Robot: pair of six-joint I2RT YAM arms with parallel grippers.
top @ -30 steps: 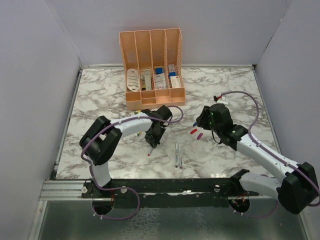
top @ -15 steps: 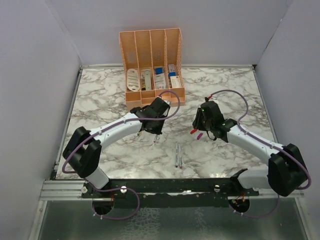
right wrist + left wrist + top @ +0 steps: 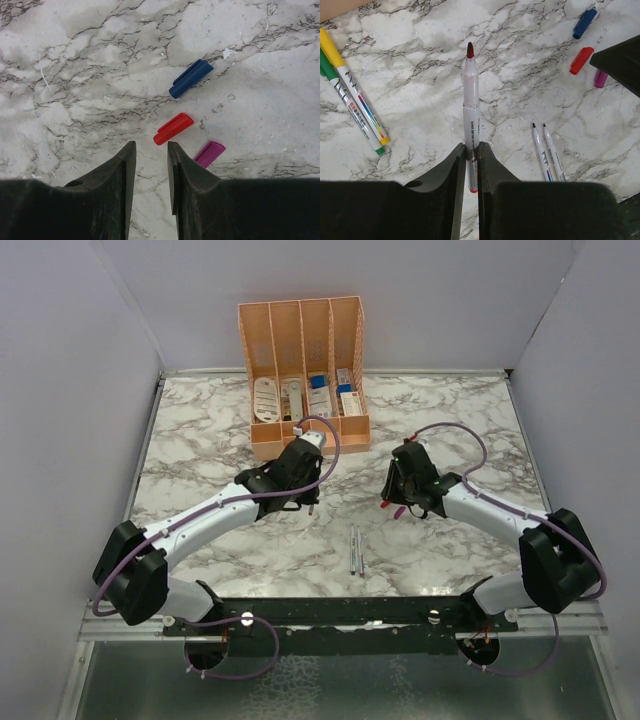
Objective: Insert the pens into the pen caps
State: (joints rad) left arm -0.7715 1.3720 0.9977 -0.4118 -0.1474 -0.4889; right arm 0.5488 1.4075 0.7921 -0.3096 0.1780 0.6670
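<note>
Left wrist: left fingers (image 3: 454, 172) clenched on red-tipped pen (image 3: 471, 95), tip forward, ready for capping.
Right wrist: right fingers (image 3: 122, 167) apart, empty, just short of red cap (image 3: 173, 128) on surface (image 3: 75, 60).
Next: likely grasp cap.

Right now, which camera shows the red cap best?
Right wrist: the red cap lies large and unobstructed just ahead of the right gripper. Left wrist shows it small, top right; the top view, a red speck.

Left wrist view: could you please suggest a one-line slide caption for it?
Left end effector clamps a red-tipped pen over the marble table, loose red cap nearby.
</note>
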